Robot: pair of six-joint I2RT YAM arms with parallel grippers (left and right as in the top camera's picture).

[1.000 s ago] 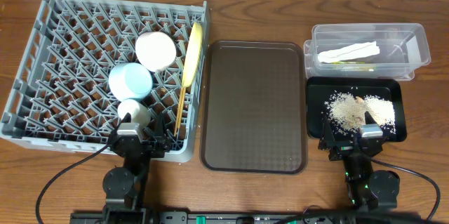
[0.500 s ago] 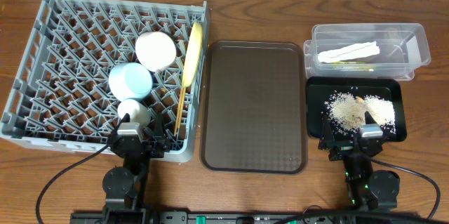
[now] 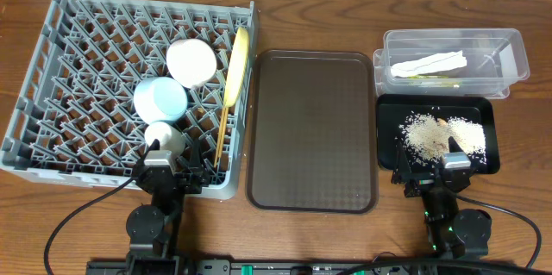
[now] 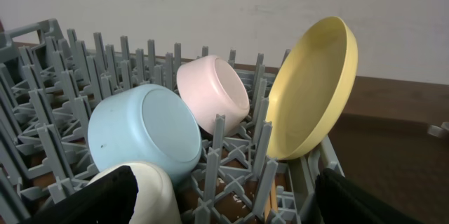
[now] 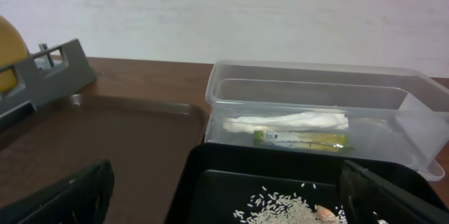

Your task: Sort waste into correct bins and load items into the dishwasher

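From overhead we see a brown wooden table (image 3: 405, 240) with a pale strip of wall along its far edge; the grey dish rack (image 3: 52, 68) sits at the left, holding the white bowl (image 3: 191, 61), the light blue bowl (image 3: 160, 99) and the cream cup (image 3: 166, 137) upside down, with the yellow plate (image 3: 237, 64) on edge by its right wall and the chopsticks (image 3: 225, 124) lying just below the plate; the brown serving tray (image 3: 312, 128) lies in the middle; at the right, the clear tub (image 3: 515, 55) contains the napkin (image 3: 427, 62) and the wrapper (image 3: 431, 74), and the black tray (image 3: 388, 133) just in front of it carries the food scraps (image 3: 427, 135); the left gripper (image 3: 177, 170) sits at the rack's near edge and the right gripper (image 3: 435, 173) at the black tray's near edge, both spread wide and holding nothing.

In the left wrist view we look across the pegs to a plain pale wall; the cup shows beside one dark finger, though we cannot tell whether they touch.

In the right wrist view the same pale wall backs the table; the tub stands behind the black tray, between the parted fingers.
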